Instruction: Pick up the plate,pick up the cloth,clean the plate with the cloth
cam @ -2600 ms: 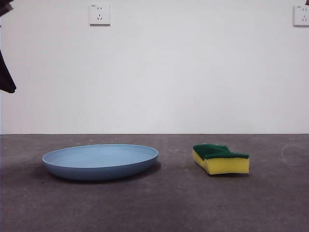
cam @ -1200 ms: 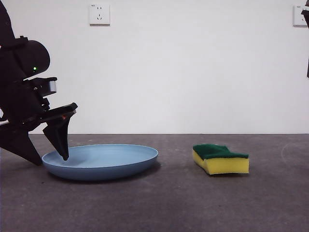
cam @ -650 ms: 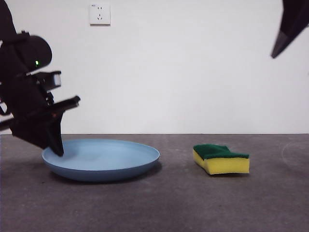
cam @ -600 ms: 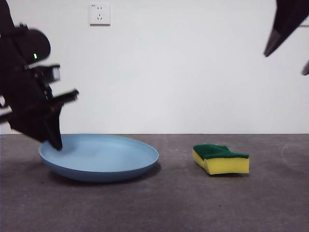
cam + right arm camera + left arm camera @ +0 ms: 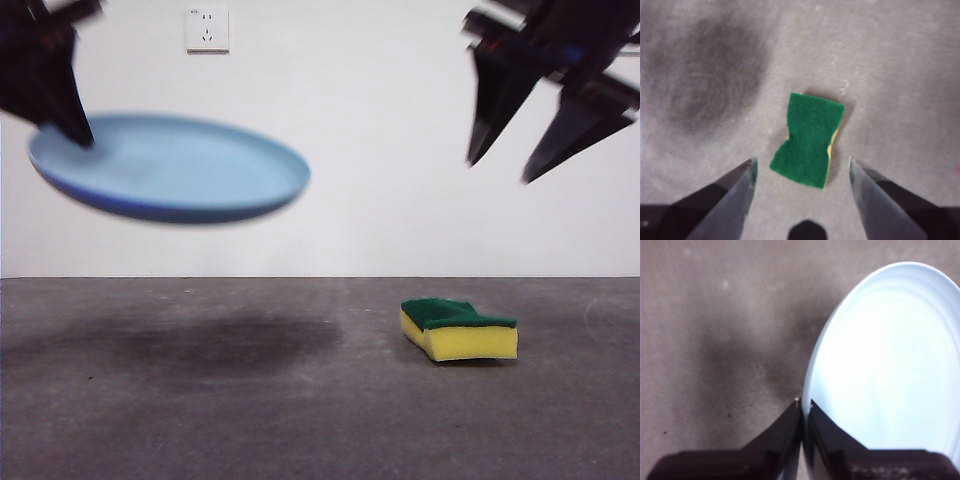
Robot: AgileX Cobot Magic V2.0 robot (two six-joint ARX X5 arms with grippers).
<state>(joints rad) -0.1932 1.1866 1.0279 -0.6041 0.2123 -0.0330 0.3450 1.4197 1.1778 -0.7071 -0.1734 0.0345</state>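
Note:
The light-blue plate (image 5: 170,165) hangs in the air at the upper left of the front view, tilted, well above the table. My left gripper (image 5: 70,125) is shut on its left rim; the left wrist view shows both jaws pinching the plate's rim (image 5: 880,370) at my left gripper (image 5: 803,407). The cloth, a yellow sponge with a green top (image 5: 458,327), lies on the table at the right. My right gripper (image 5: 510,165) is open in the air above it, apart from it. In the right wrist view the sponge (image 5: 809,140) lies below and between the jaws of my right gripper (image 5: 801,165).
The grey table (image 5: 300,420) carries the plate's dark shadow (image 5: 200,345) at the left. A white wall with a socket (image 5: 206,30) stands behind.
My left gripper has lifted the plate from the table up to the upper left. My right gripper has moved across from the top right corner to above the sponge.

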